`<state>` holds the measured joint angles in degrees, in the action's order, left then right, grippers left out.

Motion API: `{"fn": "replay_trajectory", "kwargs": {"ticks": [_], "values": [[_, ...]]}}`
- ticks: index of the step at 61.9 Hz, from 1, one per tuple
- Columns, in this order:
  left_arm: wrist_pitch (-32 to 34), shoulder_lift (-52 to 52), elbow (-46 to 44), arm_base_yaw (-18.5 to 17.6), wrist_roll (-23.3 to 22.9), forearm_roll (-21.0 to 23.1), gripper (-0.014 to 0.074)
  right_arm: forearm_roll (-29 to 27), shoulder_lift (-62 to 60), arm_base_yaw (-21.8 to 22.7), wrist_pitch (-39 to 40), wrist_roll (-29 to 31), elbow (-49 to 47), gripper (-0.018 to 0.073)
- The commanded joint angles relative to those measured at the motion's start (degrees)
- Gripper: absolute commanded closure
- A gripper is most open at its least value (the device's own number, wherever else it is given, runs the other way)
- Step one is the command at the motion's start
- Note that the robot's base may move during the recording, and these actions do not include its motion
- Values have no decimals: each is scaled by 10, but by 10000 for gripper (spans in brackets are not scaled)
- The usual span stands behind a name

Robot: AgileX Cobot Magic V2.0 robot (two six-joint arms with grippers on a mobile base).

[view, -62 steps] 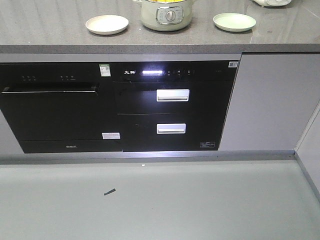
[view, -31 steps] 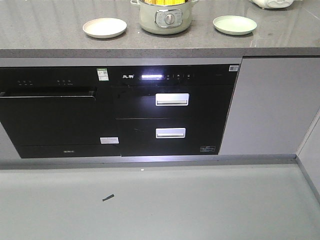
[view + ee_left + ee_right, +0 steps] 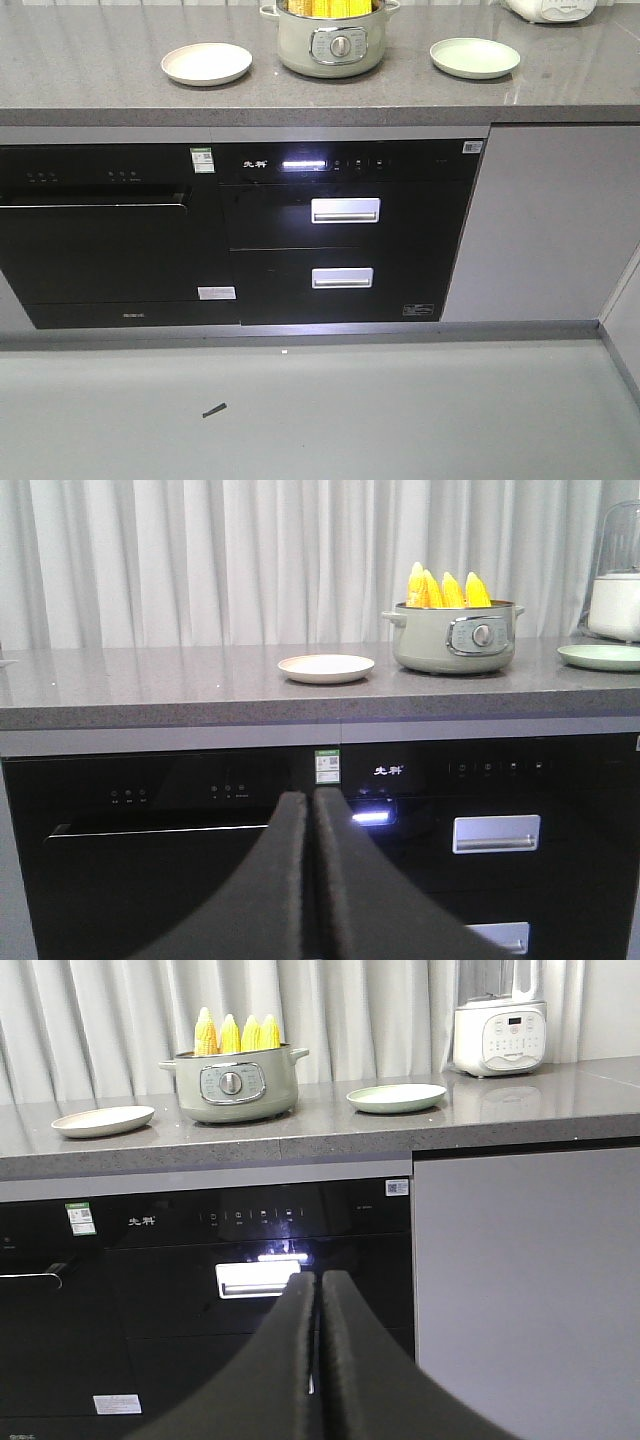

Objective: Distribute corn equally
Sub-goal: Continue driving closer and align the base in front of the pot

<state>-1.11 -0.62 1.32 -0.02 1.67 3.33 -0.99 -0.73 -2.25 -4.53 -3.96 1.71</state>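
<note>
Grey speckled countertop across the full width. Beneath: black built-in appliance at left, two black drawers with silver handles at centre under a lit display strip, plain grey cabinet panel at right. Pale grey floor, one small dark scrap on it. White pleated curtains behind the counter.

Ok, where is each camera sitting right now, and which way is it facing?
Front view: high up, tilted down at the counter, black appliances and floor; no robot parts show.
Left wrist: low, level, facing the appliances; shut left gripper at bottom.
Right wrist: low, farther right, same heading; shut right gripper at bottom.
Shared: all see the pot of corn between cream plate and green plate.
</note>
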Motion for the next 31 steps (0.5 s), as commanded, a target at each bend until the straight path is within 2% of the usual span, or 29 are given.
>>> {"fn": "replay_trajectory", "kwargs": {"ticks": [1, 31], "values": [[40, -8, 8, -3, -4, 1, 603, 5, -2, 3, 45, 3, 6, 561], [40, -8, 8, -3, -4, 1, 603, 5, -2, 3, 45, 3, 6, 561]]}}
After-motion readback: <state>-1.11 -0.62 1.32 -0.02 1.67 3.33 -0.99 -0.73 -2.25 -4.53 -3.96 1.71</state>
